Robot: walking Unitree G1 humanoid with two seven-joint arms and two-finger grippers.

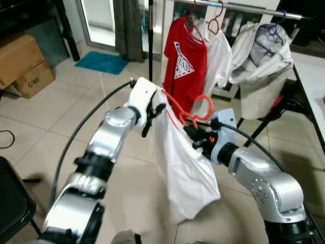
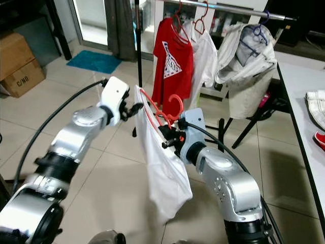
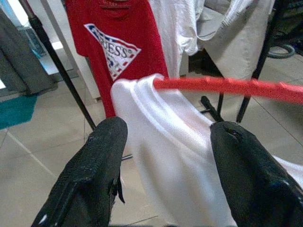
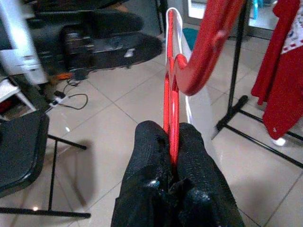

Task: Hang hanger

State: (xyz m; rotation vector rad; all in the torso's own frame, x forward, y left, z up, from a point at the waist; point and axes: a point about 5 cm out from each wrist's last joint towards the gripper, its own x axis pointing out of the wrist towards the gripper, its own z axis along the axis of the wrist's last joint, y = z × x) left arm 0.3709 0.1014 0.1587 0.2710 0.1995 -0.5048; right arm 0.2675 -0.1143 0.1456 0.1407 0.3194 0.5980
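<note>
A red plastic hanger (image 1: 175,108) carries a white shirt (image 1: 177,162) that hangs loose in front of me at chest height. My right gripper (image 4: 171,142) is shut on the hanger's thin red bars just under its hook (image 2: 175,99). My left gripper (image 3: 168,130) is open at the shirt's left shoulder, its fingers (image 3: 109,137) spread on either side of the cloth and the hanger's end. Behind stands the clothes rail (image 1: 244,7) with a red T-shirt (image 1: 185,61), a white shirt (image 1: 219,56) and a beige jacket (image 1: 261,61) on hangers.
A black upright pole (image 1: 151,35) stands left of the rail. Cardboard boxes (image 1: 23,63) and a teal mat (image 1: 101,62) lie on the tiled floor at the left. A black chair (image 1: 12,203) is near my left side. A white table (image 2: 299,86) runs along the right.
</note>
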